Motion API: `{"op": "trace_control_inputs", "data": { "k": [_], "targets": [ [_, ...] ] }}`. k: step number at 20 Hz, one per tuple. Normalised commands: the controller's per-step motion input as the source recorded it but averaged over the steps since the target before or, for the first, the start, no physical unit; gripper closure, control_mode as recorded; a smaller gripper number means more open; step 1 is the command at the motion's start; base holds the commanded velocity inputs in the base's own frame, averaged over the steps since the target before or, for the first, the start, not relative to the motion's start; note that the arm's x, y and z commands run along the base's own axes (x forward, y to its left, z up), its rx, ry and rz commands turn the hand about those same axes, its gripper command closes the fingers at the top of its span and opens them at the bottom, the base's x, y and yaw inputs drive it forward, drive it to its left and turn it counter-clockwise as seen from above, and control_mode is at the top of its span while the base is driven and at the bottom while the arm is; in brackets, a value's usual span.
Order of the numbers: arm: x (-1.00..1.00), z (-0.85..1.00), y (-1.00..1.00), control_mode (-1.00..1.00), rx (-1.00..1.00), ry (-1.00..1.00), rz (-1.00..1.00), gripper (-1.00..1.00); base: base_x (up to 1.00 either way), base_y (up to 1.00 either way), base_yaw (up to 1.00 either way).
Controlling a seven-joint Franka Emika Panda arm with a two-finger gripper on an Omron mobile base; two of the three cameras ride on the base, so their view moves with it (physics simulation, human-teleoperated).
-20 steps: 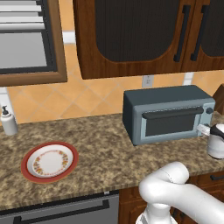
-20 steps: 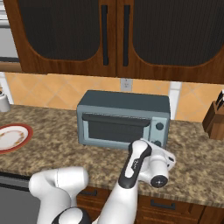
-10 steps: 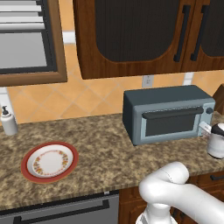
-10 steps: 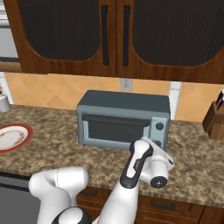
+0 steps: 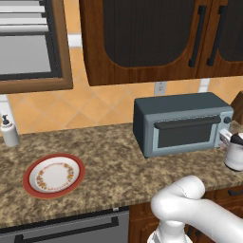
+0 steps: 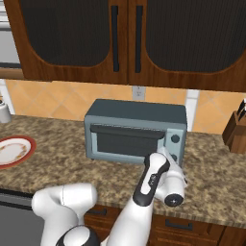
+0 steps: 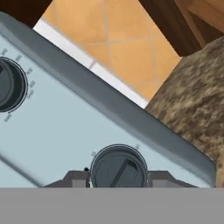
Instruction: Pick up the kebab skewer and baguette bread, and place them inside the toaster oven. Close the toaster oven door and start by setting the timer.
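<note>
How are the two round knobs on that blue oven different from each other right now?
The lower knob sits between the gripper's fingertips; the upper knob stands free. The lower knob's raised bar slants in the hand view; the upper knob is cut off at the picture's edge. Both are dark, round and ringed by printed marks on the toaster oven.

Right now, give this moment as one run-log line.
phase: setting timer | toaster oven door: closed | tool: closed on lower knob | plate: bare
</note>
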Motion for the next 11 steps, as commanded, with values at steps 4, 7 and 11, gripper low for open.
{"op": "trace_control_inputs", "data": {
  "k": [4,7,11],
  "targets": [
    [-0.07,0.00,0.00,-1.00,0.25,0.00,-0.05,1.00,0.00,0.00,0.00],
    [-0.02,0.00,0.00,-1.00,0.23,0.00,-0.05,1.00,0.00,0.00,0.00],
    [-0.01,0.00,0.00,-1.00,0.24,0.00,-0.03,1.00,0.00,0.00,0.00]
  ]
}}
